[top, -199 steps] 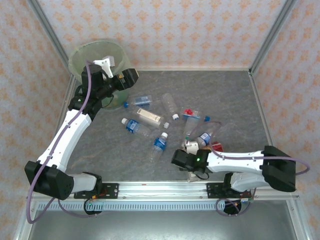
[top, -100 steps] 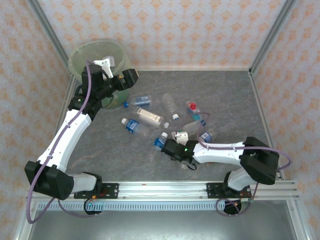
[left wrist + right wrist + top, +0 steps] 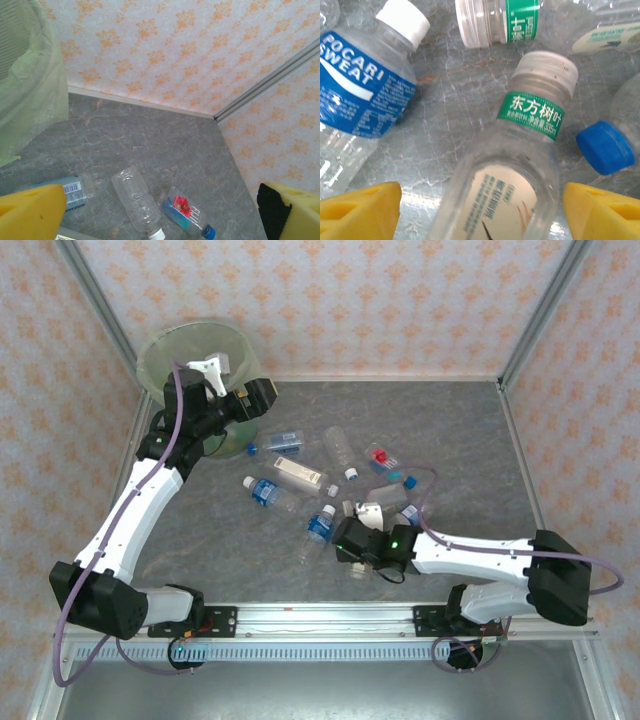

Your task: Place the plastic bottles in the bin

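Right gripper [image 3: 481, 202] spread astride one green-labelled bottle [image 3: 520, 150]; left gripper [image 3: 160, 215] spread wide near one bin [image 3: 160, 345]. Roughly eight bottles [image 3: 298, 475] strewn on grey bench [image 3: 460, 430], lying down.

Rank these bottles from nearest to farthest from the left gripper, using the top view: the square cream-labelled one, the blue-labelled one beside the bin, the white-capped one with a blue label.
1. Blue-labelled bottle beside the bin, just below the left gripper in the view.
2. Square cream-labelled bottle, further toward mid-table.
3. White-capped bottle, farthest, toward the front.
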Robot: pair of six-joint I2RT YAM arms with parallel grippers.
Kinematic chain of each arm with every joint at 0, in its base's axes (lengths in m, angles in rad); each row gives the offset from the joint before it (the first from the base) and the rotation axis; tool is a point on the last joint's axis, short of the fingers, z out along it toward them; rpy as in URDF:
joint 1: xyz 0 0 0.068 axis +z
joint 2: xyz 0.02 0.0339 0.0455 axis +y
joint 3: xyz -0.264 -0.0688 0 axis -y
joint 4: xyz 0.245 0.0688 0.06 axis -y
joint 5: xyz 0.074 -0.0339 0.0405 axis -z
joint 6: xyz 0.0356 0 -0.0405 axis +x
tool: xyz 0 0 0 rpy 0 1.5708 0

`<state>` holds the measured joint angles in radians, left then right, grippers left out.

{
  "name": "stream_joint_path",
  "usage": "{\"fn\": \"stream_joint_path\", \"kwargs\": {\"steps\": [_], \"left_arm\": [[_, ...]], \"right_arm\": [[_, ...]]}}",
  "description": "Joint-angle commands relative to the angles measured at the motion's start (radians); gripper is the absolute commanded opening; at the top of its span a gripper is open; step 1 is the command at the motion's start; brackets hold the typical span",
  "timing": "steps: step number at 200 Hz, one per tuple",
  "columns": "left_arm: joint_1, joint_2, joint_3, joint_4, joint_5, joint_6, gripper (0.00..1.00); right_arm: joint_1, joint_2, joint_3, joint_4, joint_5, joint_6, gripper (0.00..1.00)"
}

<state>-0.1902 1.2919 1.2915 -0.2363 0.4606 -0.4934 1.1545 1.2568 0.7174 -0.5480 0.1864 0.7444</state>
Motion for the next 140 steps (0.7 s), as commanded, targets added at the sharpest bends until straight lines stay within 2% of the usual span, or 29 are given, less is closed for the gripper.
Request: {"fn": "stream_joint_path", "kwargs": {"steps": [1, 61, 99, 140], "left_arm": [[-0.010, 0.015, 0.015, 0.026, 0.000, 0.000, 0.99], [-0.009, 0.030, 0.026, 0.022, -0.001, 0.004, 0.99], [-0.011, 0.037, 0.038, 0.020, 0.001, 0.005, 0.99], [-0.011, 0.034, 0.038, 0.011, 0.000, 0.010, 0.99]], "right_arm": [[0.023, -0.020, -0.037, -0.042, -0.016, 0.042, 0.86], [0.068, -0.034, -0.084, -0.020, -0.034, 0.143, 0.91], [0.078, 0.001, -0.092, 0.006, -0.052, 0.157, 0.86], [0.091, -0.013, -0.115, -0.006, -0.064, 0.162, 0.86]]}}
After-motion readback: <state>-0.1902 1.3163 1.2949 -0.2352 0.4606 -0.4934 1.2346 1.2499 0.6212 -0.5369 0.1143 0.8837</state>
